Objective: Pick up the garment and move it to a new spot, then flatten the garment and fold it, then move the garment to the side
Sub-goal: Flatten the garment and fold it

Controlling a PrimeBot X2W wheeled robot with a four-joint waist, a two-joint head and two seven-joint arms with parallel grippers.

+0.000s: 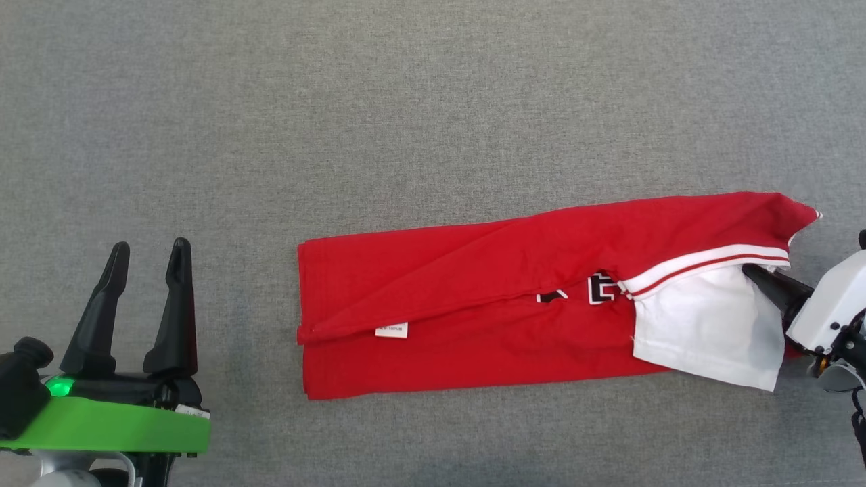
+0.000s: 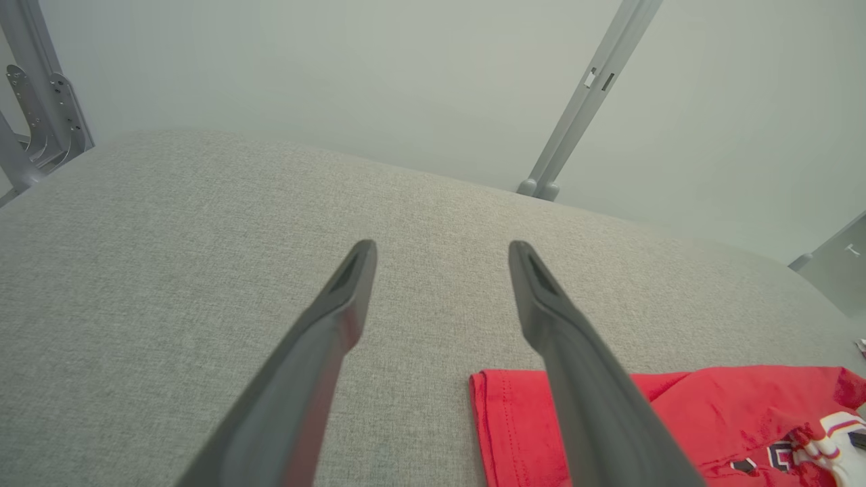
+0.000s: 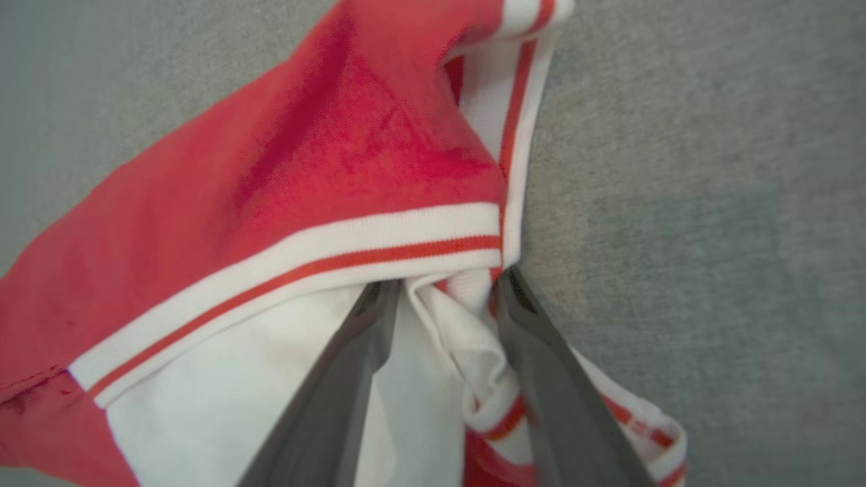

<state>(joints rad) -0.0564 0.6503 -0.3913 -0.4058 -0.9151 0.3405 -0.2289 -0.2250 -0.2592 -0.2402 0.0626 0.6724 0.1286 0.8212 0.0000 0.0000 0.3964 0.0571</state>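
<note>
The garment [image 1: 473, 297] is a red shirt with white, red-striped trim, lying folded into a long band across the grey surface, right of centre. Its white inner side is turned out at the right end. My right gripper [image 1: 754, 272] reaches into that end from the right. In the right wrist view its fingers [image 3: 541, 379] stand apart, with a bunched fold of the garment's [image 3: 304, 169] white cloth and striped trim between them, and the gripper [image 3: 446, 287] is not pinched shut. My left gripper [image 1: 152, 249] rests open at the lower left, well clear of the garment [image 2: 710, 406]. It holds nothing [image 2: 440, 250].
The grey fabric surface [image 1: 406, 101] stretches wide beyond and left of the shirt. In the left wrist view, grey metal frame posts [image 2: 588, 101] and a bracket [image 2: 40, 115] stand past the far edge of the surface.
</note>
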